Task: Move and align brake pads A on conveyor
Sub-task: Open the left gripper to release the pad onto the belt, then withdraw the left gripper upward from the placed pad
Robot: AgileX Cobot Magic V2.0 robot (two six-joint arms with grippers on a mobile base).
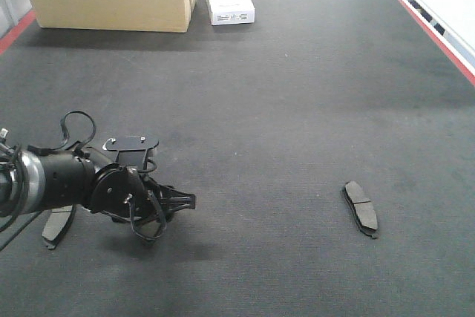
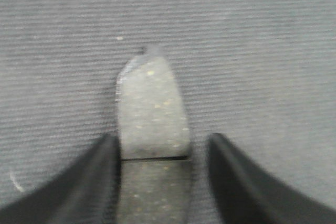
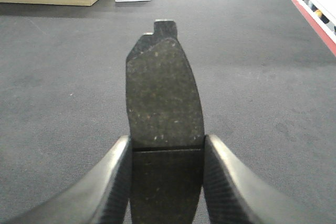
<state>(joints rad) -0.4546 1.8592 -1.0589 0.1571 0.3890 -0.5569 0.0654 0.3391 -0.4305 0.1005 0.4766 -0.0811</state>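
Right gripper (image 3: 165, 182) clamps one brake pad (image 3: 164, 124) between its fingers, above the conveyor (image 1: 282, 94). Left gripper (image 2: 163, 182) straddles another pad (image 2: 152, 114), fingers apart, not clearly touching. A third pad (image 1: 361, 208) lies near right.

Left-wrist view: brake pad (image 2: 152, 114) blurred, lower end cut off. Front view: pad (image 1: 58, 225) partly hidden behind left arm.
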